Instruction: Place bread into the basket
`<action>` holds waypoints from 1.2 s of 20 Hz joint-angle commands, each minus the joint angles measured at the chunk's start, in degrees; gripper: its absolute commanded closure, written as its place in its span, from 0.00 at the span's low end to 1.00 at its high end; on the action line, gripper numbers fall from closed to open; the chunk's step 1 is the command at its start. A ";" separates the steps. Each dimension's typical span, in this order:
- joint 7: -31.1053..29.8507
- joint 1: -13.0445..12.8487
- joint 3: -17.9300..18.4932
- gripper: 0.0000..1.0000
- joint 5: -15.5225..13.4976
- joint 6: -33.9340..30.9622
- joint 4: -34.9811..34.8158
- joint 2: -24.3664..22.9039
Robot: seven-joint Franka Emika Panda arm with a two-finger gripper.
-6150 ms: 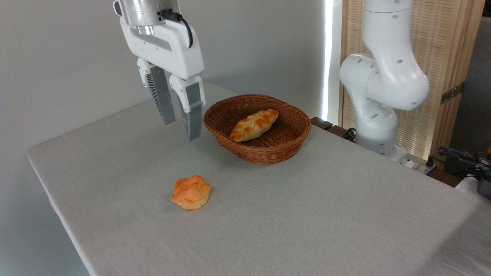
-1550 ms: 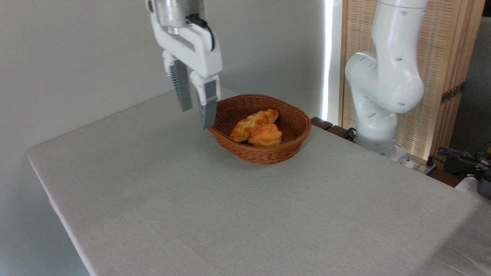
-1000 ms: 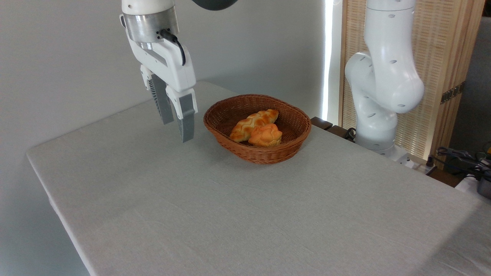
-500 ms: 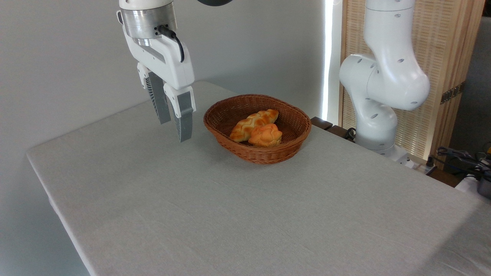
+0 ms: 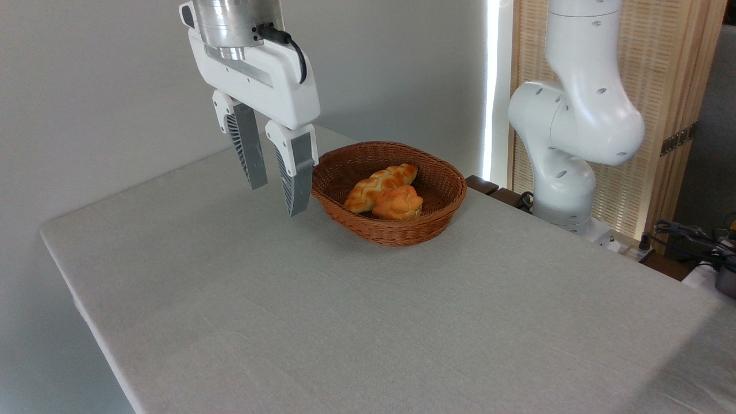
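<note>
The table (image 5: 368,322) is lying bare in the lower half of the frame. Left of centre, the gripper (image 5: 276,198) is hanging above it with fingers apart, holding nothing. To its right, at centre, the bread (image 5: 398,202) is resting inside the basket (image 5: 425,230), touching the braided loaf (image 5: 376,184). The task is looking finished; the next move is probably only parking the arm.

No readable text, label, brand, number or sign anywhere in view.
</note>
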 commanded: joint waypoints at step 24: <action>0.41 -1.61 0.45 0.00 5.01 -2.24 1.46 1.06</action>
